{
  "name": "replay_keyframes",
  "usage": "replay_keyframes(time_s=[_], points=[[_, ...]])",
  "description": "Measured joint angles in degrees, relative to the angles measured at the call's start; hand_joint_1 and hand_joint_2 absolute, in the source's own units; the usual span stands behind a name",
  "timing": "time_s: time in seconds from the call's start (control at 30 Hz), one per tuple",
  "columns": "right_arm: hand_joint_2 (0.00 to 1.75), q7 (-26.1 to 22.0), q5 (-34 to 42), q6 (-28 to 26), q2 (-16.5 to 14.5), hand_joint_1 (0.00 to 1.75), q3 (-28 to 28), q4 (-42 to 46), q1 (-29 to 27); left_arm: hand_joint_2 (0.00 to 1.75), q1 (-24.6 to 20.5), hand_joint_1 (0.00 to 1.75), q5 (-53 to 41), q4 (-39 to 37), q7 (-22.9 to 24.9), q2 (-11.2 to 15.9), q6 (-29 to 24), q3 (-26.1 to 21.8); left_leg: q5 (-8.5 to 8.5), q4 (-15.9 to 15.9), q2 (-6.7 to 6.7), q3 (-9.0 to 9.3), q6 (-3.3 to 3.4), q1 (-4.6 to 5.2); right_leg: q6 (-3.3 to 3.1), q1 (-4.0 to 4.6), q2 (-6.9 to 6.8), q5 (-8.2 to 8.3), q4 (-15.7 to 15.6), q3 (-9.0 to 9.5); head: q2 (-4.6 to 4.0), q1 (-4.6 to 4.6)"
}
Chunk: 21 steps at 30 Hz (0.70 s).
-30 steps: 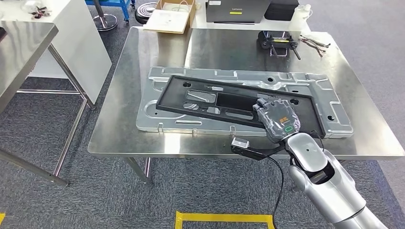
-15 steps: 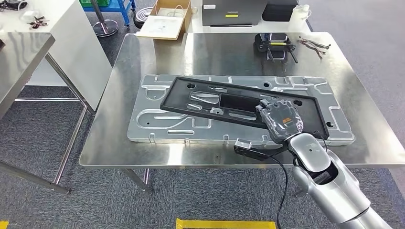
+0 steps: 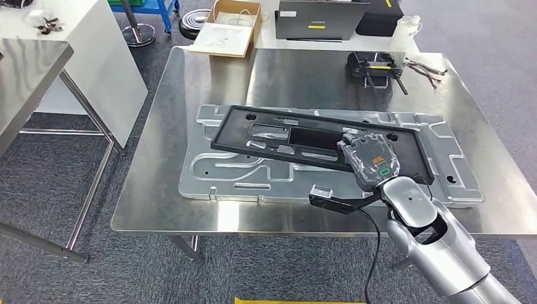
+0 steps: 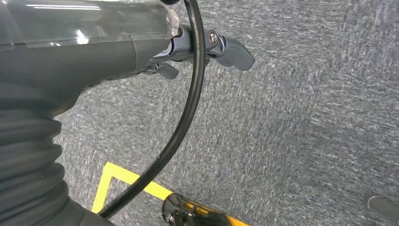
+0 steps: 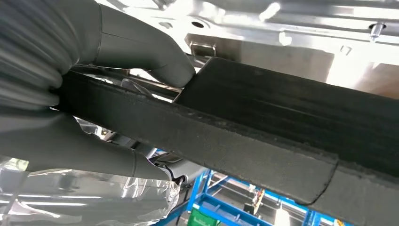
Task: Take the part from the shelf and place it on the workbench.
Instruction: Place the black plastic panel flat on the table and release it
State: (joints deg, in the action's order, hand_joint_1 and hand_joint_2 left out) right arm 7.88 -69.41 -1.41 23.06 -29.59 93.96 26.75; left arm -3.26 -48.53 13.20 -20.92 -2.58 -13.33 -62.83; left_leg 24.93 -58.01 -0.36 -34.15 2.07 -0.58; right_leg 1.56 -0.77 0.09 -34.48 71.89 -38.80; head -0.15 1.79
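The part is a long black rectangular frame (image 3: pixel 316 118). It lies slanted over a large silver stamped plate (image 3: pixel 221 174) on the steel workbench (image 3: pixel 190 88). My right hand (image 3: pixel 370 158) grips the frame's near right end from the front edge of the bench. In the right wrist view the black frame (image 5: pixel 282 127) runs across, with the hand's thumb (image 5: pixel 146 52) on one side and fingers on the other. My left hand (image 4: pixel 94 52) hangs over grey carpet, its fingers apart and holding nothing.
A black device (image 3: pixel 373 65) and loose cables (image 3: pixel 427 68) sit at the bench's far right. Beyond it are a cardboard box (image 3: pixel 228 28) and a black case (image 3: pixel 320 19). Another steel table (image 3: pixel 31 69) stands to the left. Yellow tape (image 4: pixel 122 176) marks the floor.
The whole picture has shifted, so the camera moved. My right hand still grips the black frame over the silver plate, in much the same place.
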Motion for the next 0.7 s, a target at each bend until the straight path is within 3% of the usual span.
replay_keyframes(time_s=[0.03,0.07,0.13,0.2,0.23,0.3,0.4,0.5,0.53,0.57,0.6,0.67,0.7], points=[[1.75,0.0,0.0,0.0,0.0,1.75,-0.1,-0.1,0.0,1.75,0.0,0.00,0.0,0.0,0.0,0.0,0.0,0.0,0.27,0.0,-0.01,0.26,0.04,0.02,0.07,-0.01,0.00,-0.02,2.3,-1.82,0.00,0.00],[1.75,0.0,0.0,0.1,0.0,1.75,-0.1,-0.3,-0.1,1.75,0.0,0.00,-0.1,0.0,0.0,0.0,0.0,0.0,0.58,-0.1,-0.04,0.62,0.02,0.02,0.04,-0.01,-0.01,1.14,2.5,-2.63,0.00,0.00],[1.75,0.0,0.0,0.1,0.0,1.75,-0.2,-0.5,0.0,1.75,0.1,0.00,-0.1,0.0,0.0,0.0,0.0,0.0,1.35,-0.1,-0.12,1.70,-0.16,0.03,-0.32,0.03,-0.01,6.37,-3.4,-0.89,0.00,0.00],[1.75,0.0,0.1,0.1,0.0,1.75,-0.2,-0.6,0.1,1.75,0.0,0.00,-0.2,0.0,0.0,-0.1,0.0,0.0,2.14,-0.1,-0.21,2.53,-0.58,0.18,-0.96,0.32,-0.03,9.90,-10.6,1.98,0.00,0.00],[1.75,0.0,0.1,0.1,0.0,1.75,-0.2,-0.6,0.2,1.75,0.0,0.00,-0.2,0.0,-0.1,-0.1,0.0,-0.1,2.40,-0.1,-0.23,2.66,-0.82,0.26,-1.23,0.50,-0.02,10.35,-12.6,2.76,0.00,0.00],[1.75,0.0,0.1,0.1,0.0,1.75,-0.2,-0.8,0.3,1.75,-0.1,0.00,-0.2,0.0,-0.1,-0.2,0.0,-0.1,2.71,0.1,-0.22,2.75,-1.42,0.38,-1.70,0.62,0.07,9.74,-13.5,3.08,0.00,0.01],[1.75,0.0,0.2,0.1,0.0,1.75,-0.3,-0.8,0.4,1.75,-0.1,0.00,-0.3,0.0,-0.2,-0.2,0.0,-0.1,4.36,-1.9,-0.04,2.32,-2.36,0.39,-2.48,0.07,0.11,9.42,-14.1,4.17,0.00,0.01],[1.75,0.0,0.3,0.1,0.0,1.75,-0.4,-0.8,0.3,1.75,-0.1,0.00,-0.3,0.0,-0.5,-0.1,0.6,-0.2,8.78,-12.8,0.01,-3.39,-2.91,0.21,-3.19,0.13,-0.01,8.73,-14.3,5.19,0.00,0.02],[1.75,0.0,0.3,0.1,0.0,1.75,-0.5,-0.9,0.2,1.75,-0.1,0.00,-0.3,0.0,-0.8,-0.1,0.8,-0.2,9.33,-15.7,0.02,-5.26,-2.99,0.19,-3.29,0.20,0.00,8.46,-14.3,5.48,0.00,0.02],[1.75,0.0,0.4,0.1,0.0,1.75,-0.6,-0.9,0.1,1.75,0.0,0.00,-0.3,0.0,-1.0,-0.1,1.0,-0.3,8.67,-16.5,0.02,-6.15,-3.00,0.18,-3.30,0.25,0.03,8.20,-14.3,5.81,0.00,0.02],[1.75,-0.1,0.4,0.1,0.0,1.75,-0.6,-0.9,-0.1,1.75,0.0,0.00,-0.3,0.0,-1.3,-0.1,1.0,-0.3,6.74,-14.9,0.02,-5.84,-2.90,0.18,-3.28,0.31,0.08,7.88,-14.3,6.23,0.00,0.02],[1.75,-0.1,0.5,0.1,0.0,1.75,-0.6,-1.0,-0.2,1.75,0.0,0.00,-0.3,0.0,-1.6,0.0,1.0,-0.3,1.75,-7.1,-0.02,-2.83,-2.35,0.28,-3.10,0.42,0.15,7.18,-14.2,7.11,0.00,0.02],[1.75,-0.1,0.6,0.1,0.0,1.75,-0.6,-1.0,-0.2,1.75,0.0,0.00,-0.3,0.0,-1.6,0.0,1.0,-0.3,0.16,-3.6,-0.04,-1.34,-1.99,0.41,-2.94,0.52,0.20,6.90,-14.1,7.33,0.00,0.02]])
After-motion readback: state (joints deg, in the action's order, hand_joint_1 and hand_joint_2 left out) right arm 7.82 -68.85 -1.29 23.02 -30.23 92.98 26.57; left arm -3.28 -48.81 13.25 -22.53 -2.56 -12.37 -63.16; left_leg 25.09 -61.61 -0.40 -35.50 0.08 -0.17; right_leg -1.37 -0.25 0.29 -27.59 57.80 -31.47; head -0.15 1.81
